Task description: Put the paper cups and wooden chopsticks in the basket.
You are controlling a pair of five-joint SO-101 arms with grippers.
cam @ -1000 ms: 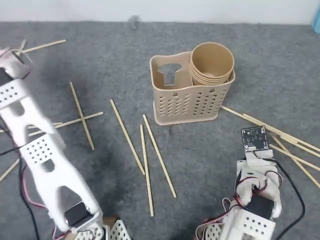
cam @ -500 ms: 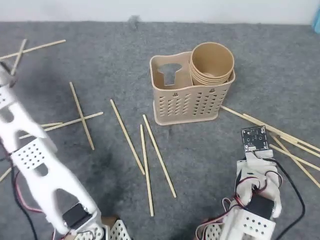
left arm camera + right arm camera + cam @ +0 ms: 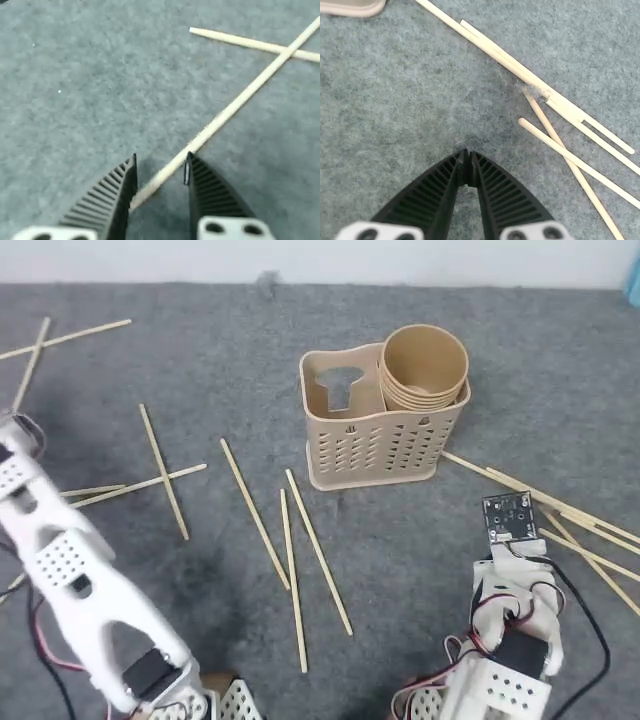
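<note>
A tan basket (image 3: 372,448) stands at the middle back with a stack of paper cups (image 3: 425,362) in its right compartment. Wooden chopsticks lie scattered on the grey carpet. My left gripper (image 3: 160,172) is open at the far left, its fingers either side of the near end of one chopstick (image 3: 235,102), which crosses another chopstick (image 3: 250,43). That same stick (image 3: 30,365) lies just beyond the left arm (image 3: 60,560). My right gripper (image 3: 468,156) is shut on nothing, low over bare carpet near a bundle of chopsticks (image 3: 520,67).
Three chopsticks (image 3: 292,570) lie in front of the basket, two crossed ones (image 3: 163,472) sit left of them, and several more (image 3: 560,515) fan out to the right beside the right arm (image 3: 512,580). The basket's left compartment (image 3: 338,385) holds no cups.
The left arm has drawn back toward the near side, so its gripper now sits at the near end of the far-left chopstick. The right arm has not moved.
</note>
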